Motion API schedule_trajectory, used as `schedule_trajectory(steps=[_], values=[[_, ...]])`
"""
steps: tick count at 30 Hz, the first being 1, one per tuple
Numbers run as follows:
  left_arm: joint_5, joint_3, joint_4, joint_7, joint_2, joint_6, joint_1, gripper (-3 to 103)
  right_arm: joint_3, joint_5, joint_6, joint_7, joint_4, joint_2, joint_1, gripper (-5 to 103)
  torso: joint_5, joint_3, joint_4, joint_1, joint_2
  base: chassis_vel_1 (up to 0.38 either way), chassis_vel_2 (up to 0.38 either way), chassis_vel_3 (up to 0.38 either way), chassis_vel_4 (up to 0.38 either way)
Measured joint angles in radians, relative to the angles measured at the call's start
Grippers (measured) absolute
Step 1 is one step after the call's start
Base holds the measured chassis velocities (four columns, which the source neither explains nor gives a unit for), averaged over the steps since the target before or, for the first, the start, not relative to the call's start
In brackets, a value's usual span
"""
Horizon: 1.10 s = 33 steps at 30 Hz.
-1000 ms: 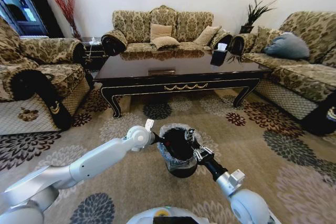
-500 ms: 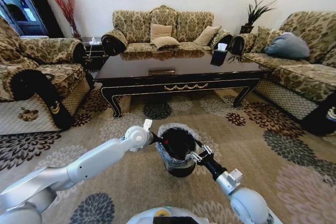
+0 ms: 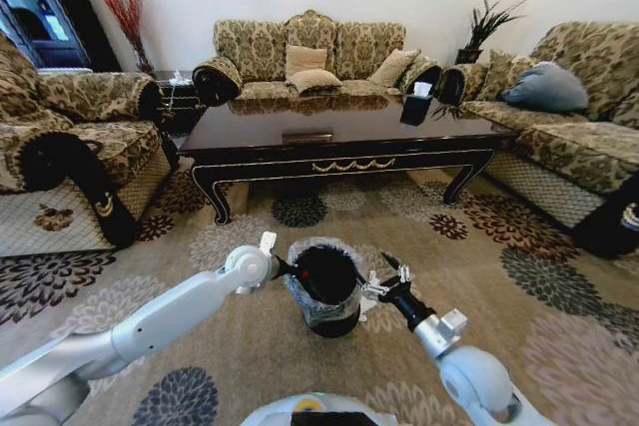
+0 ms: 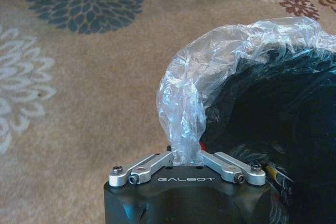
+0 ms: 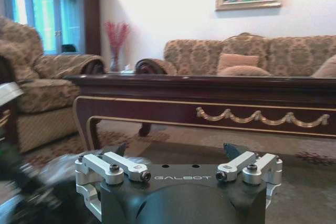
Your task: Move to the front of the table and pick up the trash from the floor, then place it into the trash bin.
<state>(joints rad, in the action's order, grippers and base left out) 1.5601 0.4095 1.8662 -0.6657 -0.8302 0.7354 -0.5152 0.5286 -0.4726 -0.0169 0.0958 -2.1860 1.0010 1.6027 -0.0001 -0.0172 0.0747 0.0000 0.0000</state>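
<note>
The trash bin (image 3: 321, 291), black with a translucent liner (image 4: 210, 72) folded over its rim, stands on the floor (image 3: 499, 256) in front of the table (image 3: 339, 137). My left gripper (image 3: 289, 271) reaches in from the left and is shut on the liner at the rim; the left wrist view shows the plastic pinched in the left gripper (image 4: 185, 154). My right gripper (image 3: 382, 280) hovers open just right of the bin, apart from it. In its own view the right gripper (image 5: 177, 153) points toward the table (image 5: 220, 90). The trash is partly in view on the carpet just right of the bin.
Patterned sofas stand behind the table (image 3: 310, 52) and on the left (image 3: 70, 137) and right (image 3: 569, 117). A black tissue box (image 3: 417, 107) sits on the table's far right corner. Open carpet lies between the bin and the table.
The right gripper has come off the bin's rim and now sits clear to its right. The left gripper and the bin have shifted slightly left.
</note>
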Motion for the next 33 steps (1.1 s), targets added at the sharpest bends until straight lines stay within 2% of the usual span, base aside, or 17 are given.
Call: schedule_trajectory(steps=[5, 9, 11, 14, 19, 23, 33], values=[[-0.030, -0.088, 0.020, 0.022, 0.047, 0.000, -0.092, 0, 0.020, -0.055, -0.016, -0.031, 0.068, -0.002, -0.065, 100, -0.0002, 0.000, 0.0000, 0.000, 0.000, 0.000, 0.000, 0.000, 0.000], [-0.071, -0.156, 0.042, 0.055, 0.106, 0.000, -0.163, 0, 0.008, -0.106, -0.026, -0.094, 0.217, -0.014, -0.142, 100, 0.0003, 0.000, -0.0005, 0.000, 0.000, 0.000, 0.000, 0.000, 0.000], [-0.077, -0.175, 0.046, 0.060, 0.115, 0.000, -0.178, 0, 0.003, -0.115, -0.030, -0.100, 0.254, -0.018, -0.158, 100, 0.0005, 0.000, -0.0004, 0.000, 0.000, 0.000, 0.000, 0.000, 0.000], [-0.086, -0.270, 0.050, 0.080, 0.126, 0.000, -0.243, 0, -0.016, -0.136, -0.049, -0.102, 0.338, -0.023, -0.198, 100, -0.0001, 0.000, 0.0003, 0.000, 0.000, 0.000, 0.000, 0.000, 0.000], [-0.117, -0.352, 0.040, 0.111, 0.136, -0.001, -0.317, 0, -0.044, -0.126, -0.051, -0.107, 0.401, -0.014, -0.234, 100, 0.0000, 0.000, 0.0000, 0.000, 0.000, 0.000, 0.000, 0.000, 0.000], [-0.145, -0.433, 0.025, 0.142, 0.138, 0.000, -0.399, 0, -0.094, -0.102, -0.047, -0.116, 0.536, 0.006, -0.302, 100, -0.0001, 0.000, 0.0000, 0.000, 0.000, 0.000, 0.000, 0.000, 0.000], [-0.148, -0.514, 0.025, 0.155, 0.147, 0.000, -0.472, 0, -0.199, -0.065, -0.032, -0.107, 0.799, 0.049, -0.481, 100, -0.0001, 0.000, -0.0001, 0.000, 0.000, 0.000, 0.000, 0.000, 0.000]])
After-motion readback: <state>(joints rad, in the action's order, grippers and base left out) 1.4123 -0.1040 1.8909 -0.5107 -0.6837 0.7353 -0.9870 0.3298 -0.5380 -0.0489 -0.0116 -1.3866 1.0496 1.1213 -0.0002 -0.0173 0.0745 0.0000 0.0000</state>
